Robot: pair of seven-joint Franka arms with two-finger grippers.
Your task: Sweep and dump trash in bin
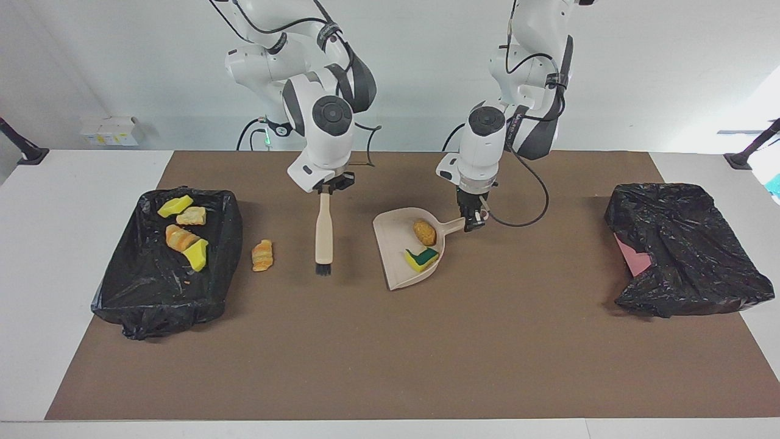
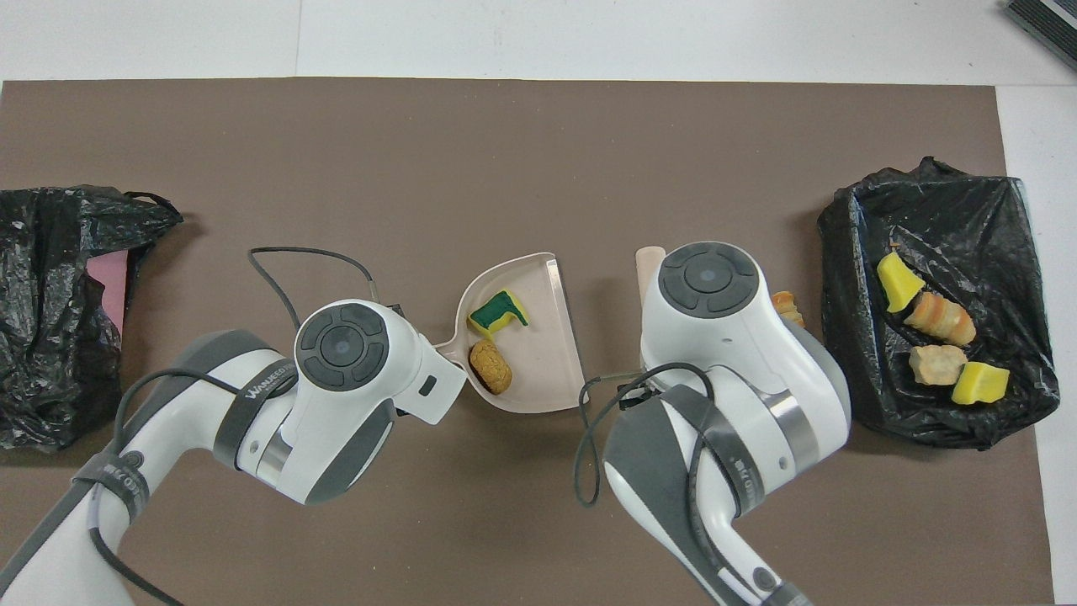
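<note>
Meanwhile, the left gripper (image 1: 473,221) was clenched on the handle of the dustpan (image 1: 396,244), which lay on the brown mat (image 1: 426,341) holding two scraps: a tan lump (image 1: 424,231) and a green-backed sponge piece (image 1: 421,258). The right gripper (image 1: 326,186) was clamped on the top of the brush (image 1: 323,235), which hung bristles-down between the dustpan and a striped orange scrap (image 1: 262,255) lying on the mat just beside the bin (image 1: 122,286). Four more scraps (image 1: 183,228) sat inside that black-lined bin at the right arm's end of the table.
</note>
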